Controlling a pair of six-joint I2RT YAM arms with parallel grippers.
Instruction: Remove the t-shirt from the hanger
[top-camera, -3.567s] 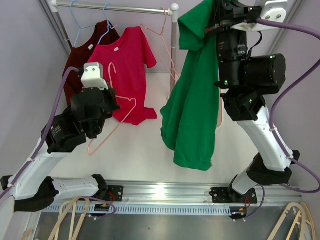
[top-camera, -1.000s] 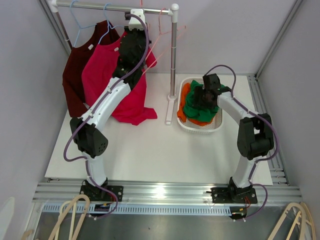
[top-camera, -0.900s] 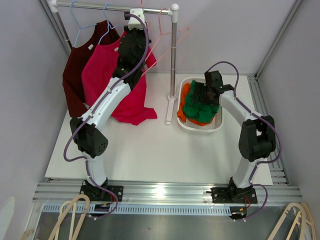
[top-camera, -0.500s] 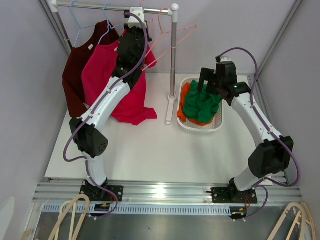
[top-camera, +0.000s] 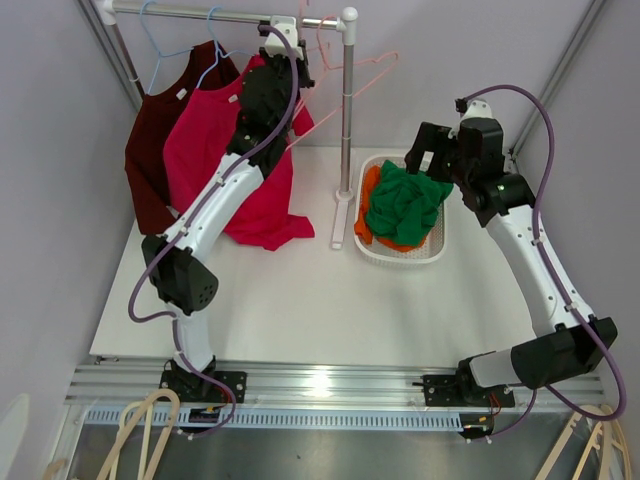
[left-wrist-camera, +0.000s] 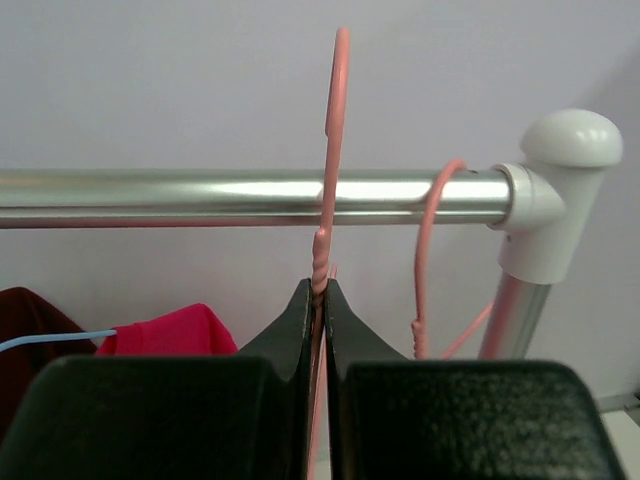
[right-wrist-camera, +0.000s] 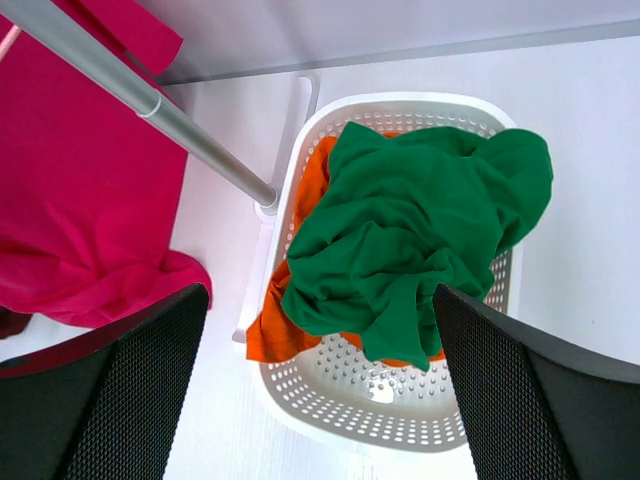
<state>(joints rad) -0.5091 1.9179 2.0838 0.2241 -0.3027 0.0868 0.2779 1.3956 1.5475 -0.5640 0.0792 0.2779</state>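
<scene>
Two pincers we see. The right pincer (top-camera: 441, 160) hangs above the white basket (right-wrist-camera: 420, 99), its jaws wide and empty. Inside this basket the green t-shirt (right-wrist-camera: 420, 230) lies crumpled, on top of an orange cloth (right-wrist-camera: 280, 330). Well apart from the basket, high up, the left pincer (left-wrist-camera: 322, 290) is pinched tight on the neck of a bare pink hanger (left-wrist-camera: 335, 120).
</scene>
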